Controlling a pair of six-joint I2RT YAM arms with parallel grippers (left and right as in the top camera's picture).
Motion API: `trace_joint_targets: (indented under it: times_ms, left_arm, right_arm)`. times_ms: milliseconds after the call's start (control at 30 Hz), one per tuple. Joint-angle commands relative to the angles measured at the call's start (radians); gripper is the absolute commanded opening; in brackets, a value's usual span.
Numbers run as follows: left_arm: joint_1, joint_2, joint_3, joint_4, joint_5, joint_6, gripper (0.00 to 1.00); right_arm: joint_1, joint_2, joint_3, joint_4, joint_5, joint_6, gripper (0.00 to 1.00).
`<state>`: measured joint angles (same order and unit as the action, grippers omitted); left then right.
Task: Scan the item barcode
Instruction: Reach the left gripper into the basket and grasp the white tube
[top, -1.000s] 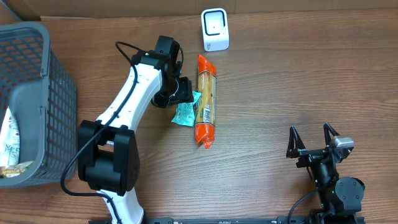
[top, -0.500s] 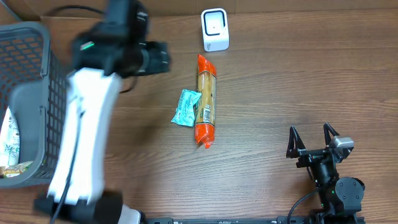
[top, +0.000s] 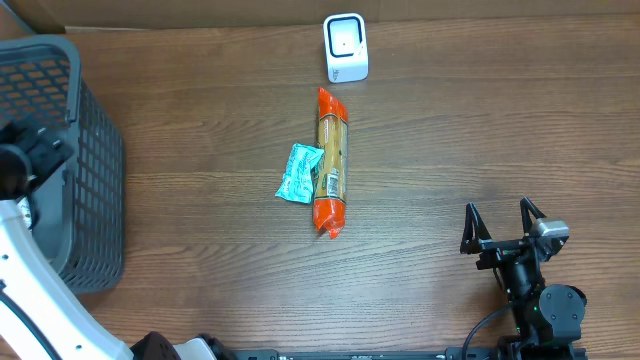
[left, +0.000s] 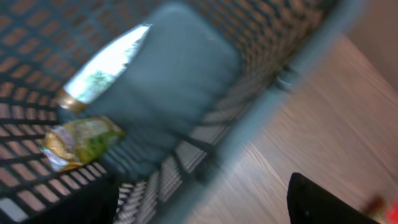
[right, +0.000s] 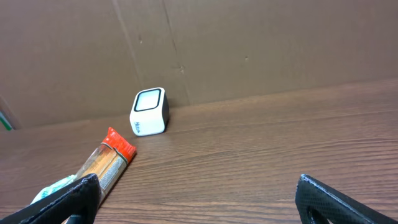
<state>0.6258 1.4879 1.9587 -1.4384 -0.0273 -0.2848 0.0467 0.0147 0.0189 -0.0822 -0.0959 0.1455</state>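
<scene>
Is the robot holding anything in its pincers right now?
No. The left pincer over the grey mesh basket and the right pincer are both open and empty.

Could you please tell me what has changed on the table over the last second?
The left arm swung leftwards, away from the small teal packet, to above the grey mesh basket, its fingers open. The teal packet, the long orange-ended packet, the white box scanner and the right arm's open fingers stayed put.

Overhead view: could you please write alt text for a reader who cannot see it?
A long orange-ended packet lies on the table, a small teal packet against it, a white scanner beyond. A grey basket stands left; the right gripper rests open.
</scene>
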Motion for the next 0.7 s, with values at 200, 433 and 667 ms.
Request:
trace_joint_targets:
  times_ms: [200,433,667]
  left_arm:
    - [0.114,0.004,-0.285,0.276,-0.019,0.098,0.78]
    - [0.115,0.026,-0.362,0.473,-0.039,0.306,0.91]
    - [0.148,0.175,-0.373,0.563,-0.160,0.576,0.97]
  right_arm:
    - [0.005,-0.012,-0.011,0.005,0.013,0.004,1.00]
    - [0.005,-0.012,-0.011,0.005,0.013,0.004,1.00]
    - [0.005,-0.012,-0.011,0.005,0.013,0.004,1.00]
